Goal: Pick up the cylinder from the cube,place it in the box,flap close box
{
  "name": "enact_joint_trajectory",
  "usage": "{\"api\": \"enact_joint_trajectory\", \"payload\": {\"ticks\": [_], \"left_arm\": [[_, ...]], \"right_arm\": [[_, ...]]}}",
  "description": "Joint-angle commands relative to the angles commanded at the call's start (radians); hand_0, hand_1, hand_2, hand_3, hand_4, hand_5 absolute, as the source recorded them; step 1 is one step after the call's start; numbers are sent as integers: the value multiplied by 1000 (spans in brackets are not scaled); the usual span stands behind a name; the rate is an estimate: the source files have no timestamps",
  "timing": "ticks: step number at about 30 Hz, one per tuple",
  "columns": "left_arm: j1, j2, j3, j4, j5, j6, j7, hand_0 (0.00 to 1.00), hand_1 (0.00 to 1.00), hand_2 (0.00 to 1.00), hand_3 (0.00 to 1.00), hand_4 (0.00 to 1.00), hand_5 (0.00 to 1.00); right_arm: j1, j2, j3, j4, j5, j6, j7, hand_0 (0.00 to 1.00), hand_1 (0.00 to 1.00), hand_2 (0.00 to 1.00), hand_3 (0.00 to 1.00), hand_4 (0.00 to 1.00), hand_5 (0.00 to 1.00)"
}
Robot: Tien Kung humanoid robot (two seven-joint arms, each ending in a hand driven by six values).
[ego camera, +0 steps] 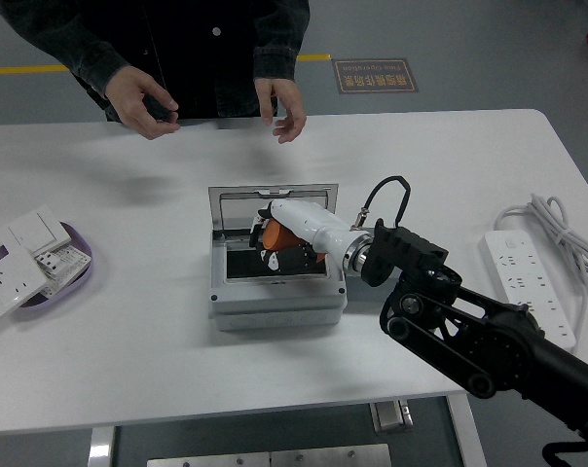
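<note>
Robot hand (pixel 275 238), right arm, head view: white-shelled, fingers curled round the orange cylinder (pixel 275 234), grasping it, reaching in from the right over the open grey box (pixel 275 297). Cylinder sits low inside the box mouth, over the dark interior. Can't tell if it touches the bottom yet. Box lid (pixel 238 199) is swung up at the far side, hinge edge away from the robot. No cube clearly visible; the arm hides the spot right of the box.

Left arm not in view.

Person stands at the far side, both hands (pixel 143 102) raised above the surface (pixel 177 379), holding nothing, touching nothing.

Other stuff: purple tray (pixel 78 282) with white wall switches at far left, white power strip (pixel 528 292) with coiled cable at right. Both well apart from the box.

Step, my read: placing phase, pickup done, release pending. Next move needs the fingers to let go with the cylinder fully inside, then pull the robot hand out clear of the rim before going for the lid. The lid has to be tipped toward the near side to close.
</note>
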Motion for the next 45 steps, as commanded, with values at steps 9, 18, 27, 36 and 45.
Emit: {"api": "enact_joint_trajectory", "payload": {"ticks": [9, 18, 27, 36, 45], "left_arm": [[0, 2, 0, 0, 1, 0, 0, 636, 660, 580, 661, 718, 329], [-1, 4, 2, 0, 2, -1, -1, 636, 660, 581, 661, 719, 329], [-1, 5, 4, 0, 4, -1, -3, 635, 660, 581, 661, 718, 326], [0, 6, 8, 0, 5, -1, -4, 635, 660, 580, 661, 718, 326], [-1, 8, 6, 0, 10, -1, -3, 634, 660, 579, 658, 715, 324]], "right_arm": [[30, -11, -21, -6, 6, 30, -48, 737, 691, 694, 706, 402, 142], [63, -29, -46, -16, 20, 55, -85, 753, 693, 695, 708, 426, 199], [107, -79, -79, -26, 75, 72, -78, 761, 696, 698, 711, 435, 215], [127, -126, -104, -37, 244, 71, 3, 767, 696, 698, 711, 476, 223], [126, -133, -102, -41, 364, 63, 51, 762, 686, 692, 709, 583, 210]]}}
